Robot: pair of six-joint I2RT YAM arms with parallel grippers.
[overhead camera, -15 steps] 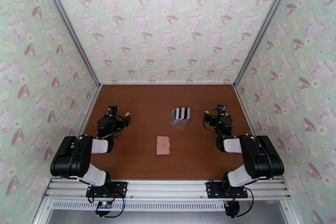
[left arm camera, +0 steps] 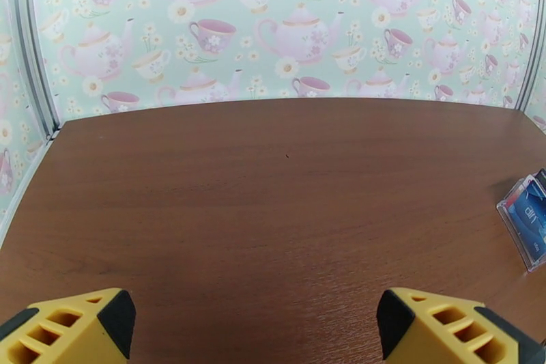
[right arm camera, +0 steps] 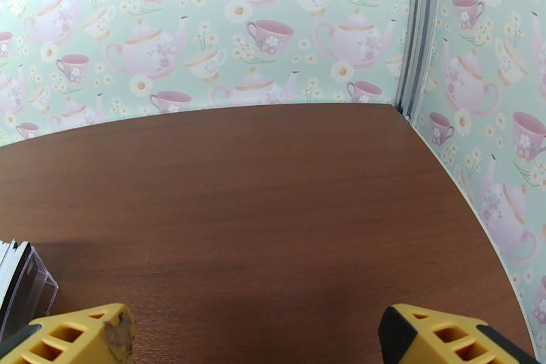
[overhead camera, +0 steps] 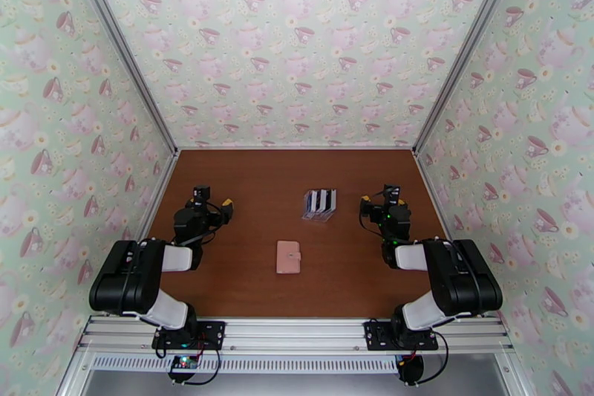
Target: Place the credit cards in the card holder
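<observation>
Nothing has been picked up at this point. Both arms sit low on either side of the worktop (overhead camera: 252,174), and I reckon that's to leave the middle free for the overhead camera.

The left claw (left arm camera: 256,331) is spread wide with nothing between its yellow fingertips (left arm camera: 68,328), just bare wood. The right claw (right arm camera: 263,334) is the same, wide apart and empty.

The card holder (overhead camera: 288,257) lies flat near the middle of the worktop, towards the arms' end and about between the two of them. It looks folded shut with the snap tab across it. My guess is it has to be opened before any card goes in, likely one claw pinning it while the other works the tab.

The credit cards (overhead camera: 320,200) are further back and a bit towards the right arm's side, well apart from the wallet. They stand on edge in a clear rack (left arm camera: 522,225). That makes sense to me, since upright cards leave an edge to pinch, while flat ones would be a pain to lift off the wood. The right wrist cam catches the rack's corner low on its left, so the right arm seems the handier one for the first grab.
</observation>
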